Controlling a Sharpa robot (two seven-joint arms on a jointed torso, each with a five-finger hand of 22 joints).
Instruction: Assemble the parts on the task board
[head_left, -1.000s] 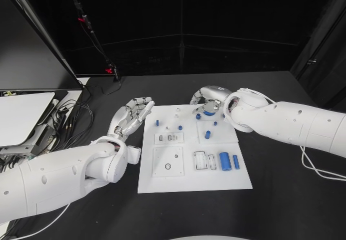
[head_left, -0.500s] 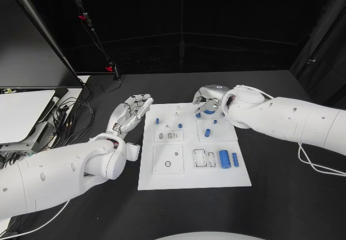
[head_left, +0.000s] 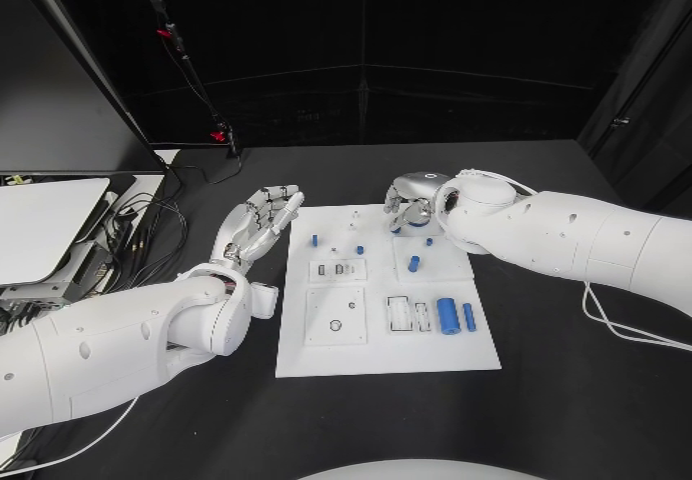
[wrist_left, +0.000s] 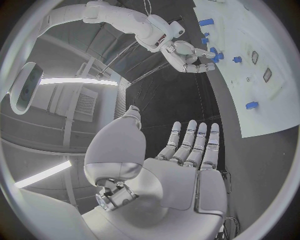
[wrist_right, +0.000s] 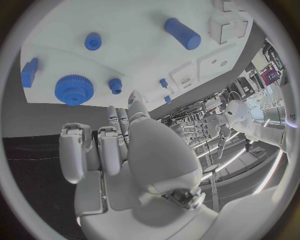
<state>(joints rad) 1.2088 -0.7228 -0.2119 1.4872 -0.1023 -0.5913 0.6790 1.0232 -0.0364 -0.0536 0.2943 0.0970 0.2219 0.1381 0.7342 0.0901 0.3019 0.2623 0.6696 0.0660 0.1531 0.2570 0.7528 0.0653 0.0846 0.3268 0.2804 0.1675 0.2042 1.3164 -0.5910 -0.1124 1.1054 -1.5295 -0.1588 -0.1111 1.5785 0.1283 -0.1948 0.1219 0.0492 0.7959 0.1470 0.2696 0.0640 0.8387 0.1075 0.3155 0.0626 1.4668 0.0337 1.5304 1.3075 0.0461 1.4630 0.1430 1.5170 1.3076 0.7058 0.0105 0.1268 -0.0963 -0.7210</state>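
The white task board (head_left: 389, 345) lies mid-table. On it are a large blue cylinder (head_left: 449, 316), a thin blue rod (head_left: 470, 318), a short blue cylinder (head_left: 415, 265) and small blue pegs (head_left: 315, 241). My right hand (head_left: 411, 213) hovers over the board's far edge with its fingers curled in and nothing in them. In the right wrist view a blue gear (wrist_right: 74, 90) lies on the board (wrist_right: 137, 55) just beyond that hand (wrist_right: 131, 155). My left hand (head_left: 260, 225) is raised beside the board's left edge, fingers straight and apart, and holds nothing (wrist_left: 187, 165).
A white flat device (head_left: 43, 225) and a tangle of cables (head_left: 144, 230) sit at the table's left. The board has pale recessed plates (head_left: 335, 330) and slots (head_left: 401, 316) near its middle. Black table lies open to the right of the board.
My right hand has curled in and drawn slightly nearer over the blue gear, which it now hides in the head view. The left hand has hardly moved.
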